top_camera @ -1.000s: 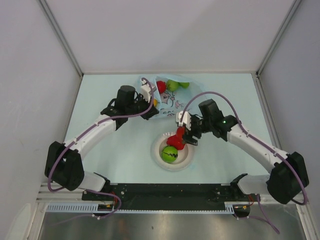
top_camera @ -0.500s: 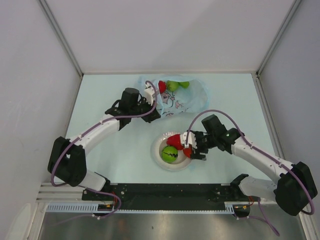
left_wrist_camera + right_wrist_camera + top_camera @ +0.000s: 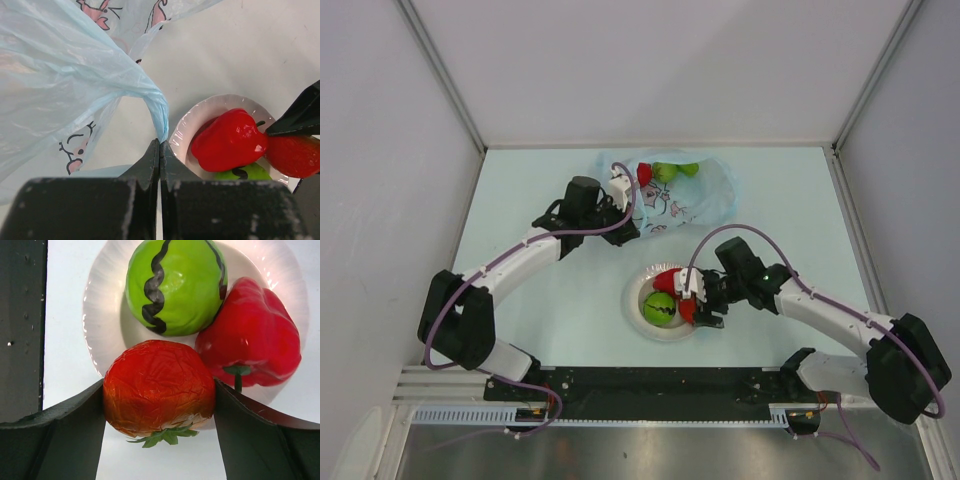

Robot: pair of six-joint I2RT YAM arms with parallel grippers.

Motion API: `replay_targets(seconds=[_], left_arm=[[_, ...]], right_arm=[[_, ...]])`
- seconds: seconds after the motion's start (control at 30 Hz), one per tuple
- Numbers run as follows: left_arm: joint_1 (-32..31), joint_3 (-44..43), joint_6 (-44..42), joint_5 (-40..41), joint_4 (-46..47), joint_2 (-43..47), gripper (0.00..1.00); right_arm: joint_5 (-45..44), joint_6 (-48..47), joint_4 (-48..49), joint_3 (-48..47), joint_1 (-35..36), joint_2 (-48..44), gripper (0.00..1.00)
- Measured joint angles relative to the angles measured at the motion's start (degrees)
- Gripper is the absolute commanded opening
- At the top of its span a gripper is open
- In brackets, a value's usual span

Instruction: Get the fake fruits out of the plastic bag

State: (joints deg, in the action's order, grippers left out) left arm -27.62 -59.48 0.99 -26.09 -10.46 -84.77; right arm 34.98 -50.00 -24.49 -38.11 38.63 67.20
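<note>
The pale table (image 3: 520, 200) fills the floor of the white booth, and both arms reach out over it from the near edge. The left arm (image 3: 515, 262) bends toward 12 o'clock, to the bag (image 3: 705, 195), which lies crumpled at the far middle of the table, thin, light blue, with pink and dark cartoon lines. The right arm (image 3: 825, 312) curls in from 3 o'clock toward the plate (image 3: 638, 312), which sits at the table's centre, near the bag on its 6 o'clock side but apart from it. The left gripper (image 3: 159, 155) has its fingers pressed together on a gathered fold at the bag's 9 o'clock edge, and the film pulls up into a taut peak from that pinch. The right gripper (image 3: 688, 303) holds its fingers wide around a tomato (image 3: 159, 390), one finger against each side, at the plate's 3 o'clock rim; I cannot tell whether the tomato rests on the plate or hangs just above it. On the plate a green melon (image 3: 175, 285) with a black wavy stripe sits in the middle, and a red pepper (image 3: 250, 345) lies against it at about 1 o'clock, touching the tomato too. Inside the bag, at its 12 o'clock end, a red fruit (image 3: 643, 172) and a green fruit (image 3: 667, 170) show side by side through the open mouth.
</note>
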Motion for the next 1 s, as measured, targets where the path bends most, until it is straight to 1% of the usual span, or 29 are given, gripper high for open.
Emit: replay_targets(seconds=[0.2, 0.37, 0.47, 0.67, 0.77, 0.87, 0.9, 0.93, 1.0], left_arm=[[0.0, 0.0, 0.0, 0.0, -0.2, 0.0, 0.0], [0.0, 0.0, 0.0, 0.0, -0.2, 0.0, 0.0], [0.0, 0.0, 0.0, 0.0, -0.1, 0.0, 0.0], [0.0, 0.0, 0.0, 0.0, 0.1, 0.0, 0.0], [0.0, 0.0, 0.0, 0.0, 0.1, 0.0, 0.0], [0.0, 0.0, 0.0, 0.0, 0.1, 0.0, 0.0], [0.0, 0.0, 0.0, 0.0, 0.1, 0.0, 0.0], [0.0, 0.0, 0.0, 0.0, 0.1, 0.0, 0.0], [0.0, 0.0, 0.0, 0.0, 0.1, 0.0, 0.0]], right_arm=[[0.0, 6.0, 3.6, 0.2, 0.9, 2.1, 0.47], [0.3, 11.1, 5.2, 0.2, 1.0, 2.6, 0.45], [0.1, 14.2, 6.4, 0.2, 1.1, 3.8, 0.45], [-1.3, 18.2, 8.7, 0.2, 1.8, 5.5, 0.53], [-1.7, 19.1, 9.6, 0.2, 1.9, 6.2, 0.6], [-2.2, 19.8, 10.5, 0.2, 2.1, 7.0, 0.74], [-2.2, 19.9, 10.6, 0.1, 2.1, 7.2, 0.94], [-2.3, 20.0, 10.8, 0.1, 2.1, 7.3, 1.0], [-3.1, 20.6, 10.9, 0.1, 2.2, 7.3, 1.0]])
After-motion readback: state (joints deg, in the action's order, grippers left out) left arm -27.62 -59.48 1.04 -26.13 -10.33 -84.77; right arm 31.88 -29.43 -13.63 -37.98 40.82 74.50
